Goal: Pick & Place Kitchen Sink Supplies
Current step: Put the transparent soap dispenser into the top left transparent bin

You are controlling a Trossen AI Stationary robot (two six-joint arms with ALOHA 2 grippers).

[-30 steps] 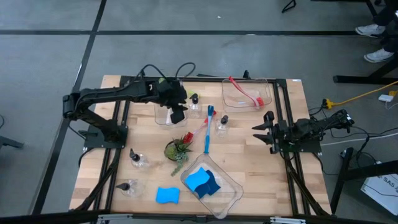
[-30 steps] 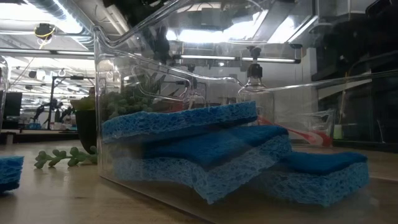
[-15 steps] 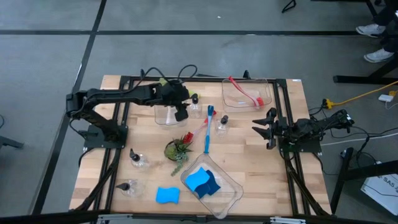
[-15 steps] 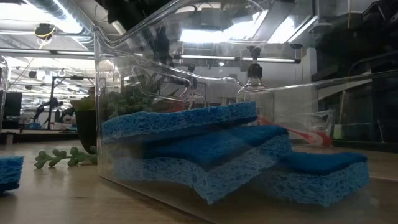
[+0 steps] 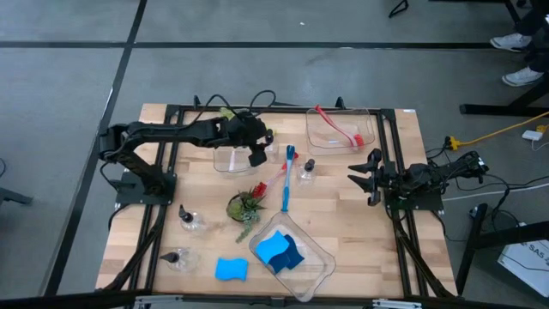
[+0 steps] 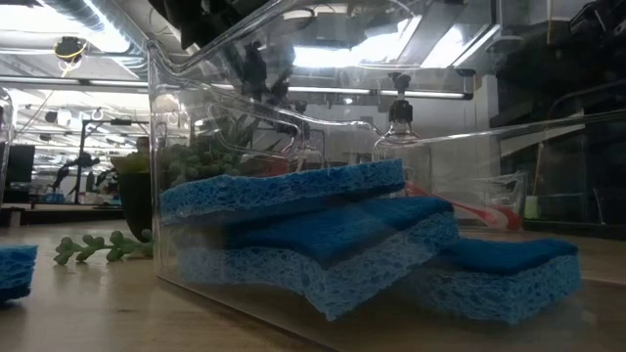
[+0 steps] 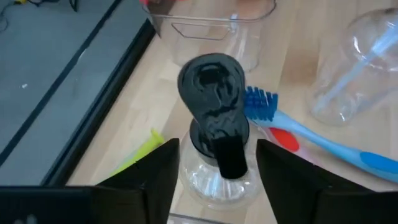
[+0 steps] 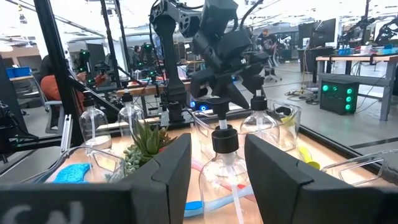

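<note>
At the table's back left, the left gripper [image 5: 256, 157] hangs with fingers spread around a pump bottle [image 7: 214, 149] beside the small clear bin [image 5: 228, 160], the potted plant [image 5: 246, 204] and blue brush [image 5: 287, 178] lying nearby, while the right gripper [image 5: 362, 181] waits open near another bottle [image 5: 307, 170].

Pale wood-grain table [image 5: 343, 215], matt. Glossy clear plastic bin [image 6: 293, 59] around porous, rough blue sponges [image 6: 293, 191]. Beside the bin: clear shiny bottle [image 7: 214, 180], glossy black pump top [image 7: 211, 93]; smooth blue plastic brush [image 7: 323, 134].
</note>
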